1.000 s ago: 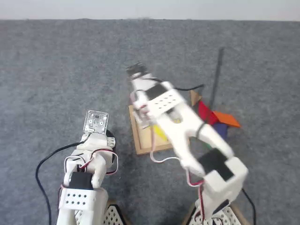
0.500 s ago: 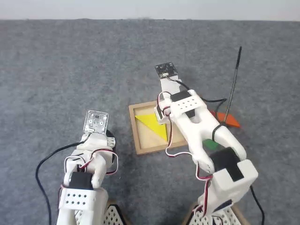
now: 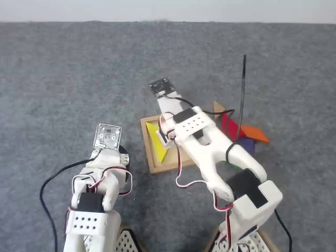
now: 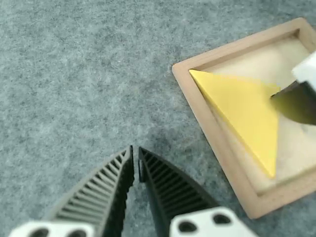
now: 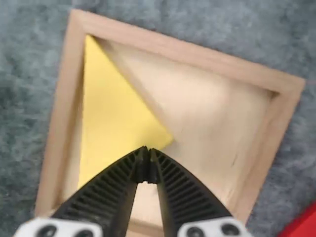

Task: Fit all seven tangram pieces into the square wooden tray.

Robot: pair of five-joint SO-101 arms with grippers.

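My left hand (image 4: 134, 150) is pressed together, empty, above the grey surface (image 4: 74, 64) near the wooden tray (image 5: 197, 57). My right hand (image 5: 147, 165), also pressed together and holding nothing, hangs over the tray at one corner of the yellow triangle (image 5: 111, 113), which lies flat along one wall. Outside the tray, a red piece (image 3: 229, 126) and an orange piece (image 3: 254, 133) lie on the surface.

Square wooden tray (image 3: 146, 150) lies flat. 1 yellow triangle (image 3: 156, 140) inside, along wall. Red piece (image 3: 229, 126), orange piece (image 3: 254, 134) near tray.

Grey carpet (image 3: 63, 68) lies under my work on every side, and a pale wall (image 3: 168, 10) runs along its far edge.
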